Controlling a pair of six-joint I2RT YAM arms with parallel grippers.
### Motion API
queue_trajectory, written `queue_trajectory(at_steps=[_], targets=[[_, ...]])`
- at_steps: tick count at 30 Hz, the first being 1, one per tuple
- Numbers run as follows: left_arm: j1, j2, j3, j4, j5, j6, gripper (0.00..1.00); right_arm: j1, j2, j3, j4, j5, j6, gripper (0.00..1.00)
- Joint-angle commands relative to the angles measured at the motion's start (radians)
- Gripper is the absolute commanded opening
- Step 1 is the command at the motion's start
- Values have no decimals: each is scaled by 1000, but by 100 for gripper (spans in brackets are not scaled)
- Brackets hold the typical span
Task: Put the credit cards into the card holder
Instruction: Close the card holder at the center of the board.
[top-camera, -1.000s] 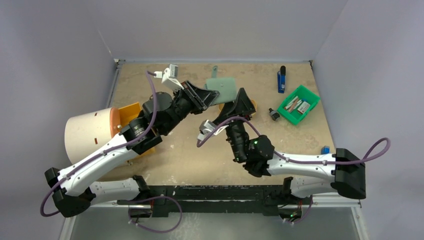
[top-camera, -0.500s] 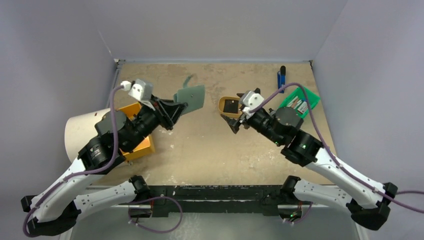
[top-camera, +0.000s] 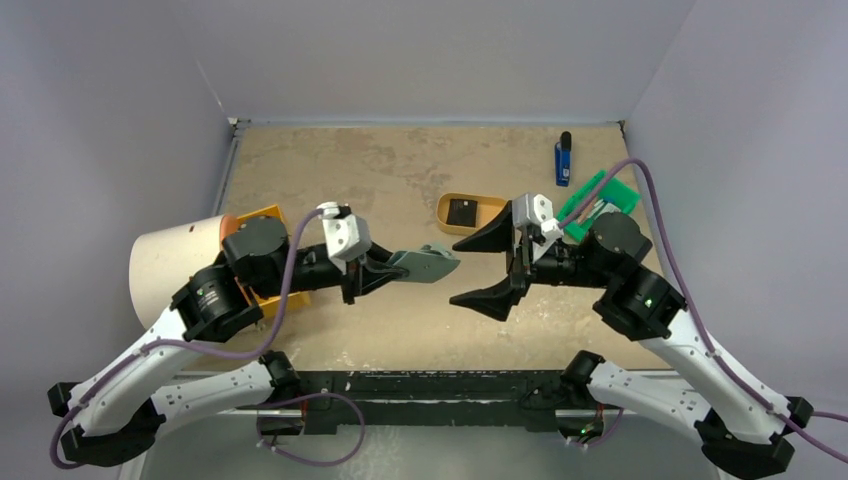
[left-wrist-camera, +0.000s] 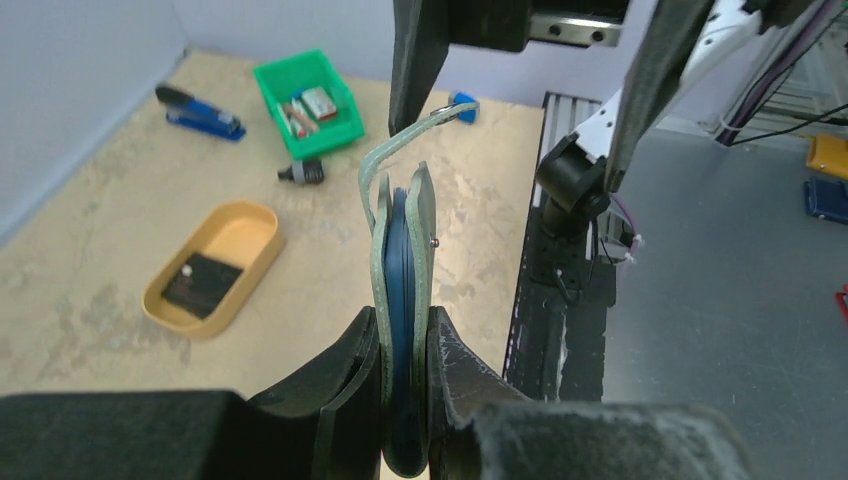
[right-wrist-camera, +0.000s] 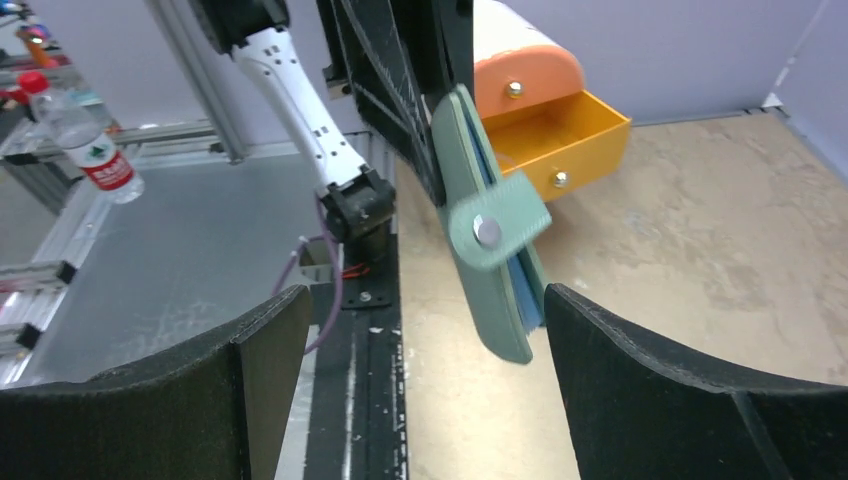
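Both arms have swung in over the last half second. The left has brought the card holder (top-camera: 428, 265) down from the upper left of the overhead view to dead centre, and the right has left the tan tray (top-camera: 447, 203) and turned to face it. Nearest the bases, the left gripper (left-wrist-camera: 403, 335) is clamped tight on one end of the card holder, carrying it clear of the table (top-camera: 400, 170), edge up, with the snap tab (right-wrist-camera: 497, 226) curling over the free end. Just right of it the right gripper (right-wrist-camera: 420, 330) is empty, jaws spread wide and bracketing that free end without touching it, as far as I can tell. This looks like the opening step: pouch presented, no card in either gripper. A blue layer shows between the green walls, lining or card, I can't say which. Further back, above centre, sits the tan tray with a black square (top-camera: 462, 212) in it. In the upper right is a green bin (top-camera: 622, 195) of small flat pieces, possibly the credit cards (left-wrist-camera: 305, 103), and a blue stapler (top-camera: 563, 160) lies at the far edge. Next, I'd judge, the right gripper must pinch the tab or one wall and spread the mouth gently, because soft material will flex.
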Motion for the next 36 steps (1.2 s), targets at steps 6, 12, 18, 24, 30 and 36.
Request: queue_trajectory(at_steps=[6, 12, 18, 24, 30, 36], targets=[[1, 6, 59, 144, 197, 115, 0, -5, 13, 29, 67, -185, 113, 83], [1, 13, 78, 155, 245, 115, 0, -5, 34, 32, 109, -155, 140, 82], [1, 5, 79, 167, 263, 111, 0, -5, 71, 42, 106, -146, 143, 83], [1, -1, 89, 125, 243, 153, 0, -5, 44, 58, 67, -64, 98, 86], [1, -22, 93, 44, 201, 208, 0, -5, -6, 131, -88, -10, -1, 88], [1, -41, 99, 55, 220, 208, 0, -5, 3, 140, -117, -9, -14, 88]])
